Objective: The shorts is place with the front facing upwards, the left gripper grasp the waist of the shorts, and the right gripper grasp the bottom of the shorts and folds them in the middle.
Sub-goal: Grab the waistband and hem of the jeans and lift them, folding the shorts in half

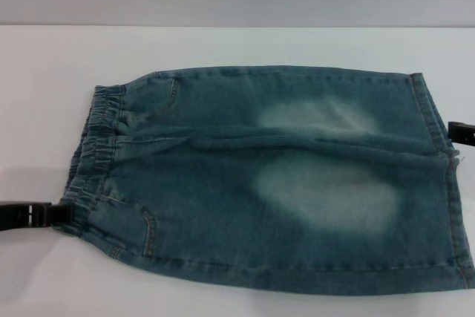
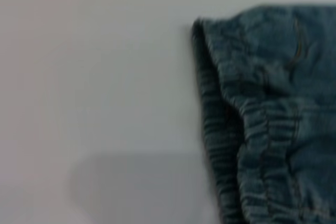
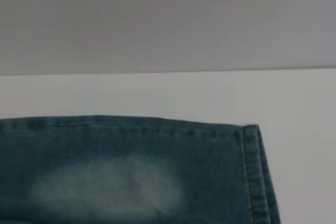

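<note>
While the blue denim shorts (image 1: 274,176) lie flat, the black left gripper (image 1: 56,215) meets their gathered waist (image 1: 93,154); the black right gripper (image 1: 451,134) hovers near their stitched bottom (image 1: 445,176). Whether either has closed, I cannot tell. Next comes folding.

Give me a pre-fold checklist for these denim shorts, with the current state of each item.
1. Shorts lying flat, front up on the white table: ok; pockets and faded thigh patches show.
2. Left gripper at the waist: ok; it meets the band's near corner.
3. Left gripper closed on the waist: cannot tell.
4. Right gripper at the bottom: ok; beside the hem.
5. Right gripper closed on the bottom: cannot tell.
6. Fabric free of bunching: not ok; a crease runs along the middle.
</note>
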Motion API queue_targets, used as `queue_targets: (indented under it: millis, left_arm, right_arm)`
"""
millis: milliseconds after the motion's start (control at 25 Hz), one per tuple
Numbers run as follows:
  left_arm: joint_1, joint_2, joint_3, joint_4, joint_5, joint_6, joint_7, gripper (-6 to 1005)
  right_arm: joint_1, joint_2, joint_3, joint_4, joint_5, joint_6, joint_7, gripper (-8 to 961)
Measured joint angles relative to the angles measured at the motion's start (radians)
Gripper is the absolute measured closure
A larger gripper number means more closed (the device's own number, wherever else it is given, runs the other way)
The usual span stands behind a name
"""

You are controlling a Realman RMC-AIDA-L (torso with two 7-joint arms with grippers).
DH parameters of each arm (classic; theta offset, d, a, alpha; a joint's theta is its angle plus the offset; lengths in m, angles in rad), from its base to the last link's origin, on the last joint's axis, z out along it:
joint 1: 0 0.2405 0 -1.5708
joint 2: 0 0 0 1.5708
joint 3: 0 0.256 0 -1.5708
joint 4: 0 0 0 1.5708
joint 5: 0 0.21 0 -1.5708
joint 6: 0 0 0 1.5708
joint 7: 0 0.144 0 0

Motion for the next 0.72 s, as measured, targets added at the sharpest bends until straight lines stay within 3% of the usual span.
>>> queue_targets:
  millis: [720]
  left_arm:
    - [-0.107,-0.001,0.035,0.024,0.033,-0.069,-0.049,235]
  right_arm:
    - [0.023,0.0,0.0,-0.044,-0.031,-0.055,0.001,227]
